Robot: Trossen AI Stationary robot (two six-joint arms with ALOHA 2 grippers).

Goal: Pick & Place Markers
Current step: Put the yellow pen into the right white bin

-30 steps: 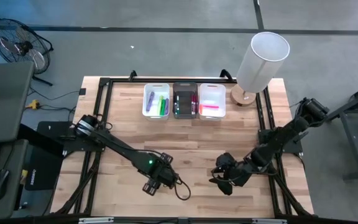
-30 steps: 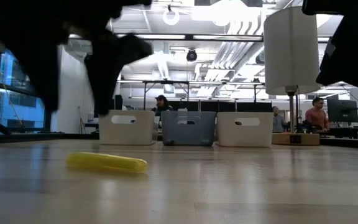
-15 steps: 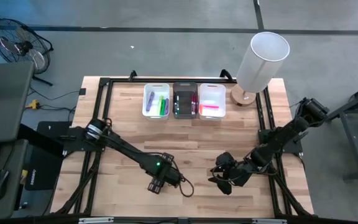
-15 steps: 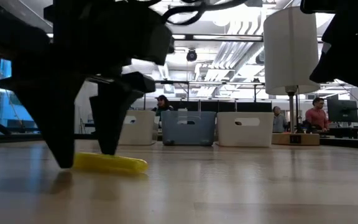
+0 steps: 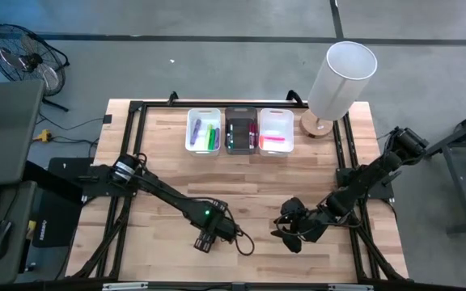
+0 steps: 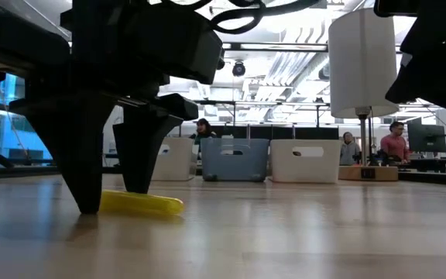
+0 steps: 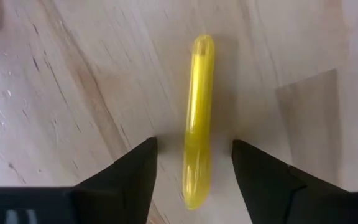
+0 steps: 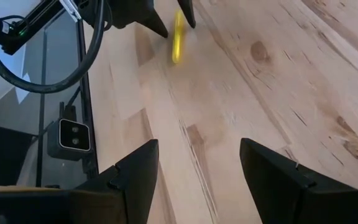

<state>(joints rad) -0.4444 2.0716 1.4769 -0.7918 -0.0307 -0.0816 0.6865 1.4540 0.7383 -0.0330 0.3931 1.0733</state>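
Observation:
A yellow marker (image 7: 199,118) lies flat on the wooden table, near its front edge. My left gripper (image 7: 193,143) points down over it, open. One finger stands on each side of the marker's near end, and a gap shows on both sides. In the low view the left gripper (image 6: 114,200) has its fingertips down at the table, straddling the marker (image 6: 142,203). In the high view the left gripper (image 5: 203,240) hides the marker. My right gripper (image 8: 199,146) hangs open to the right, above the table, with nothing between its fingers; the marker (image 8: 178,37) shows ahead of it.
Three bins stand in a row at the table's far edge: a white bin (image 5: 203,129), a dark bin (image 5: 241,129) and a white bin (image 5: 276,131), each with markers inside. A white lamp (image 5: 338,81) stands at the far right. Bare wood lies between the arms.
My left gripper has come down over the yellow marker until its fingers stand on either side of it at table height. The marker has stayed where it lay.

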